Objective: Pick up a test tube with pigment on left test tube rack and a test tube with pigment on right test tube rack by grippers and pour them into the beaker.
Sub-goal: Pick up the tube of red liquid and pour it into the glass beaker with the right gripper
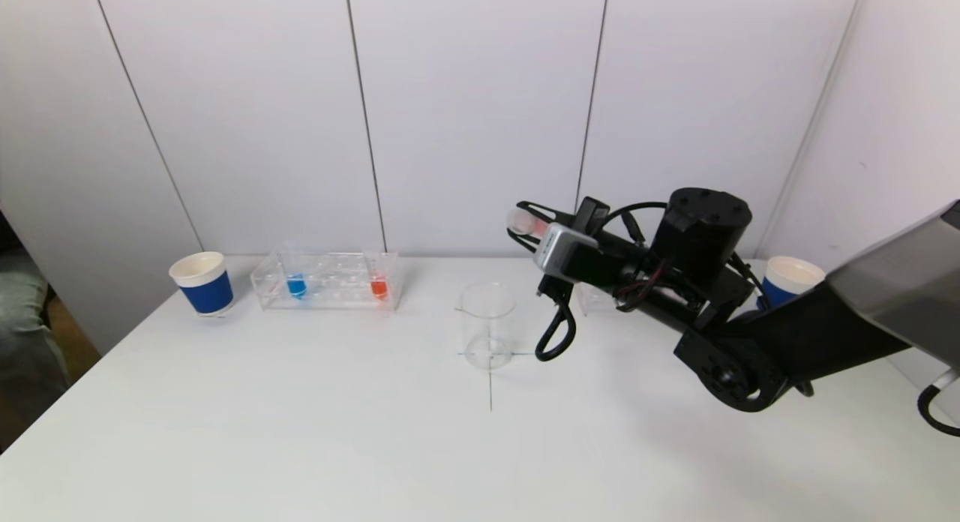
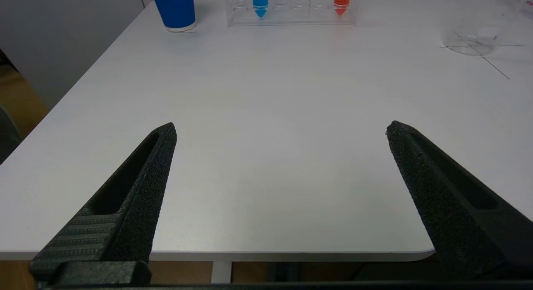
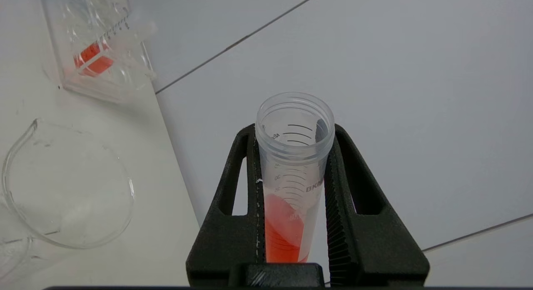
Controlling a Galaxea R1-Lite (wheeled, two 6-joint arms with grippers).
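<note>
A white table (image 1: 300, 432) carries a clear left test tube rack (image 1: 328, 282) near the back wall, with a blue-filled tube (image 1: 296, 284) at one end and a red-filled tube (image 1: 379, 286) at the other. A blue paper cup (image 1: 202, 283) stands just beside that rack on the robot's left, and a second blue cup (image 1: 787, 278) sits at the far right, partly hidden behind the right arm. The empty glass beaker (image 1: 487, 323) stands near the table's middle on a thin marked cross. A small part of another clear rack (image 1: 595, 298) shows behind the right arm, which blocks most of it.

The right gripper (image 1: 525, 223) is raised above the table, up and to the right of the beaker, with nothing between it and the beaker's mouth. Its fingers (image 3: 250, 190) are clamped tight on a test tube (image 3: 293, 173) holding red-orange pigment, which lies tilted with the liquid pooled toward the closed end.

The left gripper (image 2: 281, 129) is spread wide and holds nothing, hovering over the table's near edge, well apart from the left rack.
</note>
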